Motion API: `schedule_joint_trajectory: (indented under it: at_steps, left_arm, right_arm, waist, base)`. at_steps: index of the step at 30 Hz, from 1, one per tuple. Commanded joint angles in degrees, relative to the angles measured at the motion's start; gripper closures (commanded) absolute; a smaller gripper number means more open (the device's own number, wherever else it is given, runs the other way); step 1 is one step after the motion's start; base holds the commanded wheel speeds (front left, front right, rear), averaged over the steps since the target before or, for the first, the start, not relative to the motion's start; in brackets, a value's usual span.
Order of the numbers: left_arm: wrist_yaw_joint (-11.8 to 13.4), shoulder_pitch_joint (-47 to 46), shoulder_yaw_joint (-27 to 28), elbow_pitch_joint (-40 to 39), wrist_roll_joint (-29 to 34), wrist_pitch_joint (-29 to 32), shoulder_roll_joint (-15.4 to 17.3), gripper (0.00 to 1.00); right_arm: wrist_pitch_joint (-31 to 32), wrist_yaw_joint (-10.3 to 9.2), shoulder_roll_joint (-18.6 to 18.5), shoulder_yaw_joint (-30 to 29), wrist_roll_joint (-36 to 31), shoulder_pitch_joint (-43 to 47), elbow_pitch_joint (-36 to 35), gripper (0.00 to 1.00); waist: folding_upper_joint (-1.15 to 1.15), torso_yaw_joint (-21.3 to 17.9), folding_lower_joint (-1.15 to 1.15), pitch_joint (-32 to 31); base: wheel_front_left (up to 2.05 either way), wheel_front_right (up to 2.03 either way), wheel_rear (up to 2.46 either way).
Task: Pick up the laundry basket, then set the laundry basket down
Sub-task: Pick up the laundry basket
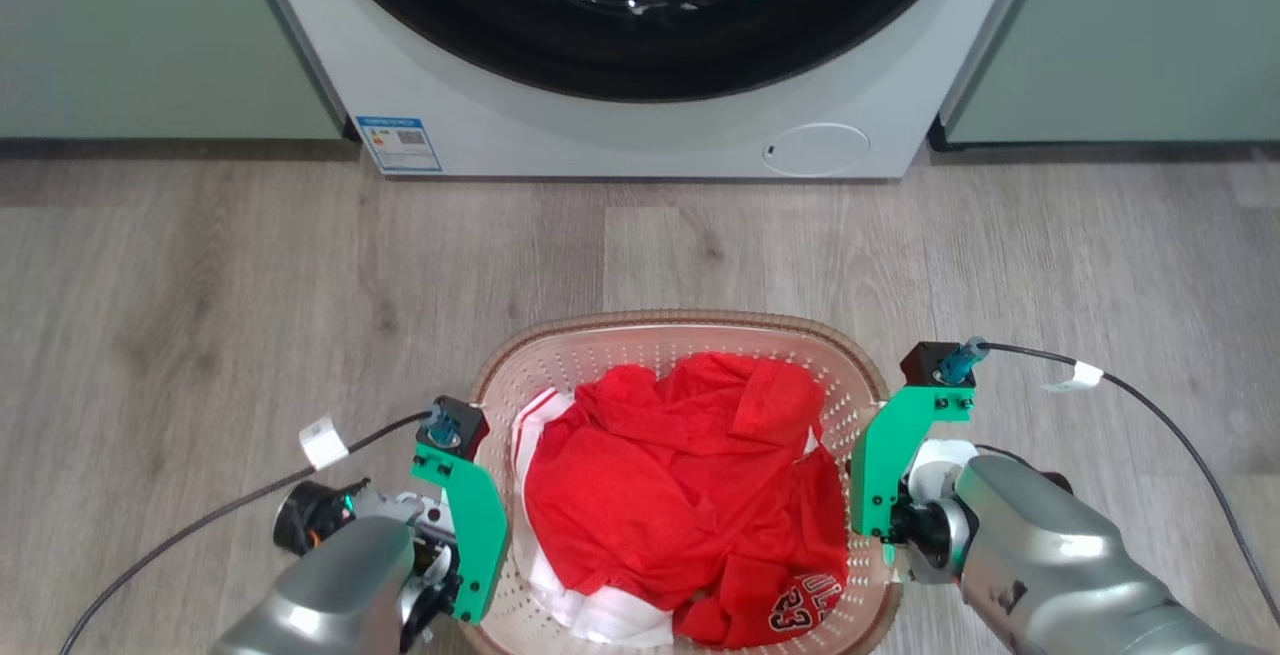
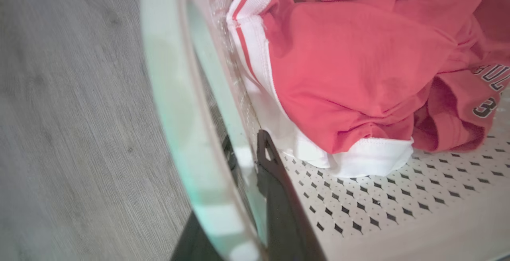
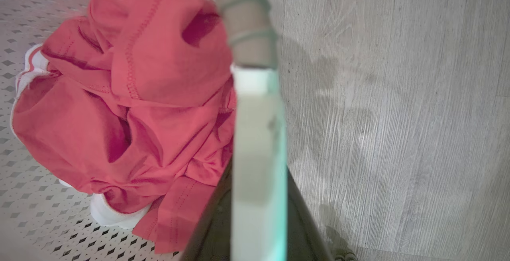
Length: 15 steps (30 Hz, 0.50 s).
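Note:
The laundry basket (image 1: 680,321), cream with perforated walls and a brown rim, sits low in the middle of the head view, holding a red and white garment (image 1: 690,475). My left gripper (image 1: 478,575) is at its left side. In the left wrist view, my left gripper (image 2: 247,149) has its dark fingers shut on either side of the white handle (image 2: 179,93). My right gripper (image 1: 880,525) is at the basket's right side. In the right wrist view, my right gripper (image 3: 259,197) is shut on the other white handle (image 3: 259,133). Whether the basket touches the floor I cannot tell.
A white washing machine (image 1: 640,135) with a dark round door stands straight ahead beyond the basket. Pale green cabinets (image 1: 150,35) flank it on both sides. Grey wooden floor (image 1: 250,285) lies between the basket and the washer. Black cables (image 1: 1180,425) trail from both wrists.

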Motion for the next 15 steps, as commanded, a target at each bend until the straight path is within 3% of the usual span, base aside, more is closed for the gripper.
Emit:
schedule_joint_trajectory:
  at_steps: [1,15]
  left_arm:
    - [-0.53,-0.44,-0.47,-2.64,0.71,0.33,0.20,1.00]
    - [2.65,2.03,-0.70,-10.33,-0.30,3.51,3.24,1.00]
  right_arm:
    - [-1.12,0.91,2.17,0.66,-0.66,-0.98,-3.30,1.00]
    - [-0.51,0.91,2.17,0.18,-1.36,0.21,-3.73,1.00]
  waist:
    - [-0.01,0.40,0.01,-0.41]
    - [-0.01,1.22,0.01,-1.64]
  base:
    - [0.00,0.00,0.00]
    - [0.00,0.00,0.00]
